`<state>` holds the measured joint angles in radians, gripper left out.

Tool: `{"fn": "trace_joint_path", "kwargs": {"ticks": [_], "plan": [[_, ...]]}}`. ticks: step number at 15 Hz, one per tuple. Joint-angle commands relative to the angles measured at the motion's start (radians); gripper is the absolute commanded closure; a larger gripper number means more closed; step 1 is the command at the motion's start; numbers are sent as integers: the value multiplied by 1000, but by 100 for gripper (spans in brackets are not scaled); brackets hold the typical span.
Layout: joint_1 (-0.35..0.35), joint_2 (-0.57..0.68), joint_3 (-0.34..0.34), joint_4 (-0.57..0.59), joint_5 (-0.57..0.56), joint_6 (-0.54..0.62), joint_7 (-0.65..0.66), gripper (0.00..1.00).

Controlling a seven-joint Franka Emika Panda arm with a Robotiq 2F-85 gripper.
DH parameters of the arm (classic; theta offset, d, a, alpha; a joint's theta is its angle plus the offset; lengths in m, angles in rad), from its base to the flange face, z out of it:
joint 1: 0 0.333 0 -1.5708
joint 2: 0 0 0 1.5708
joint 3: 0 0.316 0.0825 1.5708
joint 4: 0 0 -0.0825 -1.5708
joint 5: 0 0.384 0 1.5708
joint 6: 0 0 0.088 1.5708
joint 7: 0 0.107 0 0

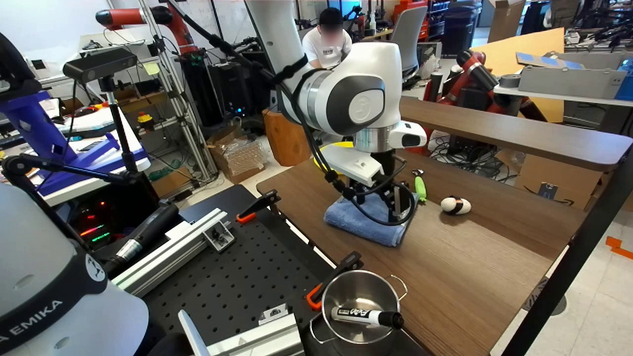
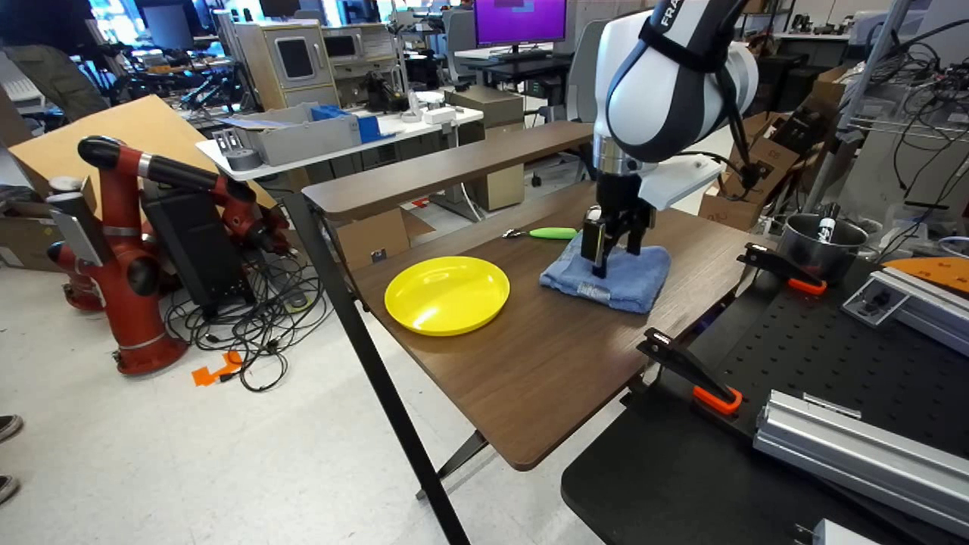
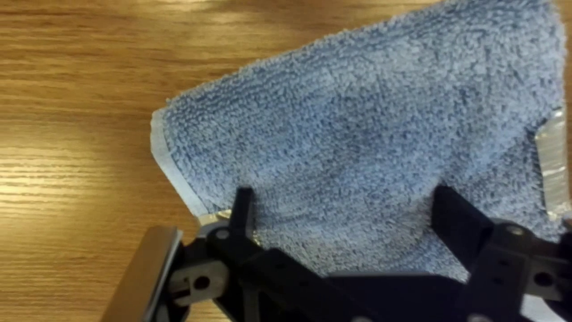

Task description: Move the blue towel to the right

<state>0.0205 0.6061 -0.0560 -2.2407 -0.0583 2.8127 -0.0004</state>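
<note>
left of the blue towel (image 2: 628,286) laid on a brown table (image 2: 545,363), a yellow plate (image 2: 447,295) in an exterior view, at the towel's surface the gripper (image 3: 343,192) held, fingers (image 3: 460,223) parted, behind the towel a green-handled tool (image 2: 553,233)

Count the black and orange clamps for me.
2: one clamp beside the metal pot, another clamp farther along the edge of the black board. Both show in both exterior views; others may be hidden.
</note>
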Motion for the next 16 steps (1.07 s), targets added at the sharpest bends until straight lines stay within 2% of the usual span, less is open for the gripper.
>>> {"fn": "trace_joint_path", "kwargs": {"ticks": [1,6,16], "plan": [[-26,47,6,37,5,27,-10,0],[-85,47,13,45,30,29,-23,0],[-276,86,69,82,141,2,-98,0]]}}
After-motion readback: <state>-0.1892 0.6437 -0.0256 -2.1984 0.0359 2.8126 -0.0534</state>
